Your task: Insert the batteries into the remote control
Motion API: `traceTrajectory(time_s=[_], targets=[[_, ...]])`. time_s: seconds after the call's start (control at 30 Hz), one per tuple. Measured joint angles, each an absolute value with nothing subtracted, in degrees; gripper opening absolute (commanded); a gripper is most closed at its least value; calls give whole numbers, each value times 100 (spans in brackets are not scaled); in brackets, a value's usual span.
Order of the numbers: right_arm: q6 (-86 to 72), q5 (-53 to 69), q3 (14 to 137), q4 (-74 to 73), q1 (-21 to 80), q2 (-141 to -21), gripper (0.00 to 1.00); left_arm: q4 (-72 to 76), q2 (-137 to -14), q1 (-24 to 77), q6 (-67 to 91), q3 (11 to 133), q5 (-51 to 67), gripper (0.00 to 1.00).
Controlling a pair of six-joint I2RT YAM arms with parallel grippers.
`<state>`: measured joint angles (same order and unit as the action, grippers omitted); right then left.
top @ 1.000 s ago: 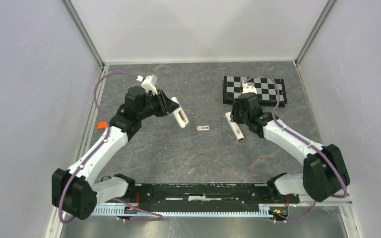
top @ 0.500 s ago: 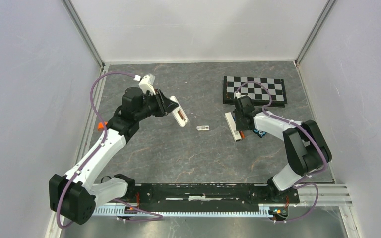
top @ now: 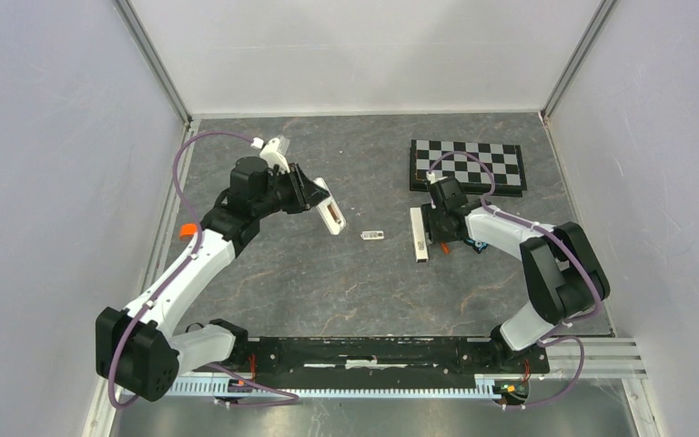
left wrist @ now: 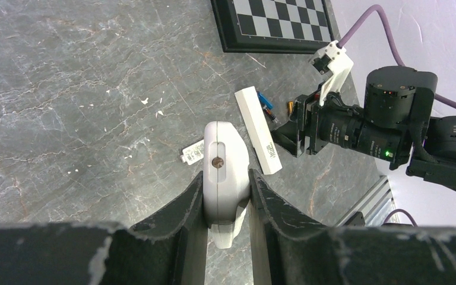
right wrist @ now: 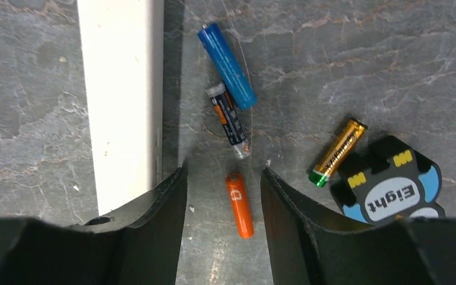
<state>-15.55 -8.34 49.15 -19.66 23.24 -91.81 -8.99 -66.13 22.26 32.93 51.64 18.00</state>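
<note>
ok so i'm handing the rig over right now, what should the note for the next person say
Left gripper: shut on the remote control, held up over the table.
Right gripper: open, low over the loose batteries beside the white bar; the orange battery lies between its fingers, not gripped.
Done: remote in hand.
Left: grasp a battery and load the cells; none seen in the remote yet.
</note>
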Motion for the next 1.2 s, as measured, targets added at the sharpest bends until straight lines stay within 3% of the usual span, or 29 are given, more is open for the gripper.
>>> traceTrajectory(time_s=[0.27,0.47,0.57,0.7,0.93,1.03,1.1,1.2], targets=[[-1509,-937,4740,-2246,2324,-8945,43,-888,-6650,2226,3293,5164,1800,2],[-1485,-985,4707,-2279,2324,-8912,29,-888,-6726,2226,3293,5164,1800,2],[-1485,-1046,4707,-2305,2324,-8912,29,-871,-6726,2226,3293,5164,1806,2],[-1479,-1098,4707,-2327,2324,-8908,38,-832,-6726,2226,3293,5164,1863,2],[-1496,-1098,4532,-2355,2324,-8726,33,-720,-6724,2226,3264,5135,2132,2],[-1492,-1081,4473,-2366,2324,-8665,25,-624,-6724,2226,3242,5087,2324,2],[-1470,-1068,4456,-2342,2327,-8659,13,-521,-6724,2226,3190,5033,2471,2],[-1435,-1057,4425,-2303,2324,-8630,8,-301,-6718,2226,3138,4897,2733,2]])
